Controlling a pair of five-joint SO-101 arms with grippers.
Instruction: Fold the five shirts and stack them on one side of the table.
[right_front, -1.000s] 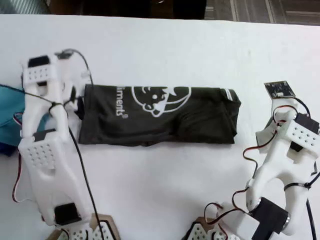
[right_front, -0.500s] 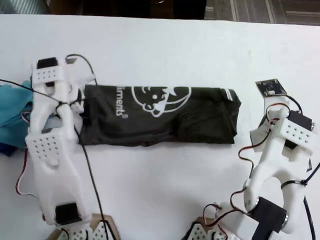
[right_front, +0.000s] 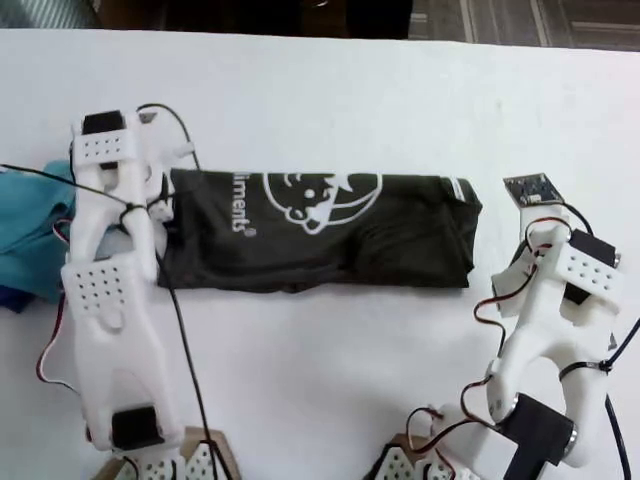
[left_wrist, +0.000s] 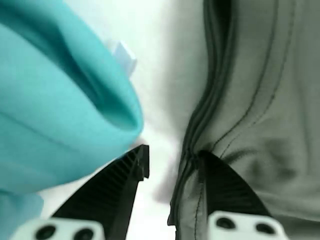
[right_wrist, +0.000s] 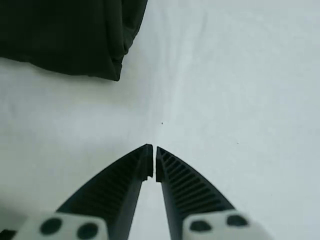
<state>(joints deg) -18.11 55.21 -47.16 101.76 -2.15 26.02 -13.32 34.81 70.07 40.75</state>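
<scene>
Black shirt (right_front: 320, 232), folded into a long band, lies across the middle of the tabletop (right_front: 330, 100). Teal shirt (right_front: 25, 235) sits bunched at the left edge. Left pincer (left_wrist: 173, 154) is at the black shirt's left end with its jaws apart, one finger over the hem, the other beside the teal shirt. Right pincer (right_wrist: 153, 149) has its jaws together, gripping nothing, over bare tabletop near the black shirt's right end.

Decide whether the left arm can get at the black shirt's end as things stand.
Probably yes. The left arm is at the black shirt's end, its jaws open astride the hem. The teal shirt lies just to one side, outside the gap.
</scene>
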